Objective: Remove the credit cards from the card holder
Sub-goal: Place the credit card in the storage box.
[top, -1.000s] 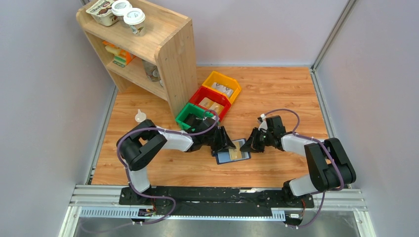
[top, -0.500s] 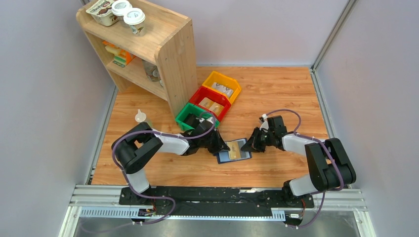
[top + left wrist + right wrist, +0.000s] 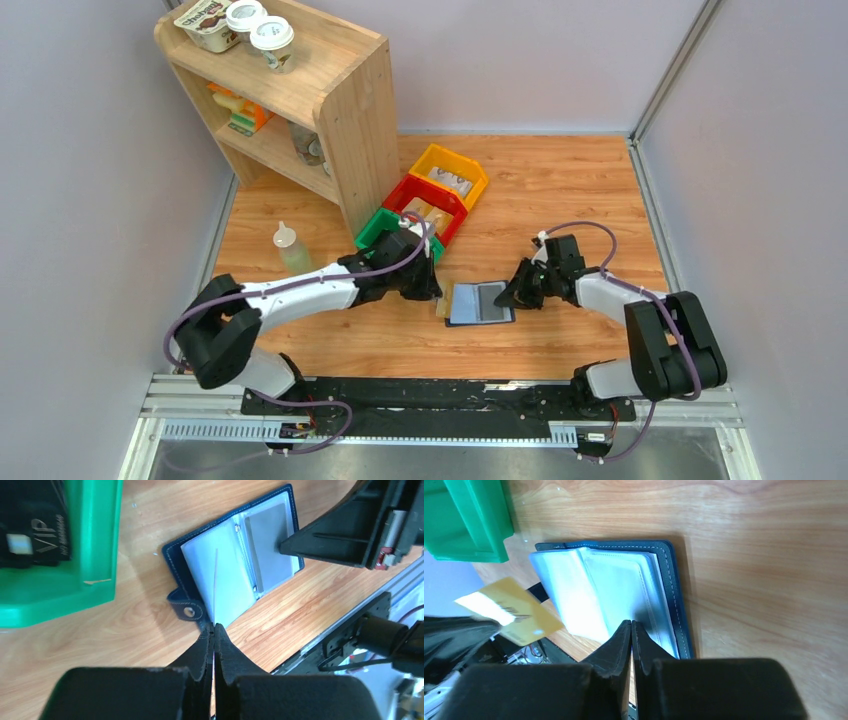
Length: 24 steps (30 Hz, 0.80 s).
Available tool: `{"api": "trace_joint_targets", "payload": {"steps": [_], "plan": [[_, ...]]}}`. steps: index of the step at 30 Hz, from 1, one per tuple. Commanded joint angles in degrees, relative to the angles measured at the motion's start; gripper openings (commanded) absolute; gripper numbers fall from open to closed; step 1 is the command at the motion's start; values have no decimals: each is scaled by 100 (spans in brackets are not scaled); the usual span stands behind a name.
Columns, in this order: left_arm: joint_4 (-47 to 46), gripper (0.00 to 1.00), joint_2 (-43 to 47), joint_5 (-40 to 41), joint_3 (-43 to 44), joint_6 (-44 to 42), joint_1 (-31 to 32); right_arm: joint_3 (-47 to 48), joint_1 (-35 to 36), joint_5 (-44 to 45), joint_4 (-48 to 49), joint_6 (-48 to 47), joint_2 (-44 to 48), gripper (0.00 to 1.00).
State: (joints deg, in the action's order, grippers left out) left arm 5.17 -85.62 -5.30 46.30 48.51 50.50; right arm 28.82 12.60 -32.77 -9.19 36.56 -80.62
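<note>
Navy outside and grey face up, the holder [image 3: 482, 305] lies open mid-table, long axis left to right, strap tab [image 3: 187, 611] toward our left gripper [image 3: 438, 297], which reaches in low, clamped on a tan card [image 3: 509, 612] just off the holder's left edge. Our right gripper [image 3: 512, 293] is closed, tips on its right half. We see the card edge-on from the left wrist, face-on from the right, green bin [image 3: 95, 555] beyond.
</note>
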Motion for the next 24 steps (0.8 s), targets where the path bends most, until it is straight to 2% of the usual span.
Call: {"api": "trace_joint_targets", "payload": {"steps": [1,4,7,10,12,17,24], "plan": [[1442,0,669,310,790,-1545,-23,106,-47,782,-733,-280,388,11],[2205,0,819,328,1528,-2501,-119,343,-56,720,-979,-386,783,22],[2690,0,758,126,2136,-3110,-495,572,-47,746,-1233,-482,1231,40],[3209,0,425,-198,2916,-3751,-1005,748,-47,991,-1629,-588,1601,55],[3499,0,117,-191,3391,-4129,-1190,827,-38,1158,-1857,-676,1855,61],[3606,0,-655,-182,4359,-4797,-1516,626,-47,1458,-2052,-668,2471,69],[3113,0,-1684,-358,5054,-4851,-1947,388,-38,1774,-2368,-509,3025,72]]}}
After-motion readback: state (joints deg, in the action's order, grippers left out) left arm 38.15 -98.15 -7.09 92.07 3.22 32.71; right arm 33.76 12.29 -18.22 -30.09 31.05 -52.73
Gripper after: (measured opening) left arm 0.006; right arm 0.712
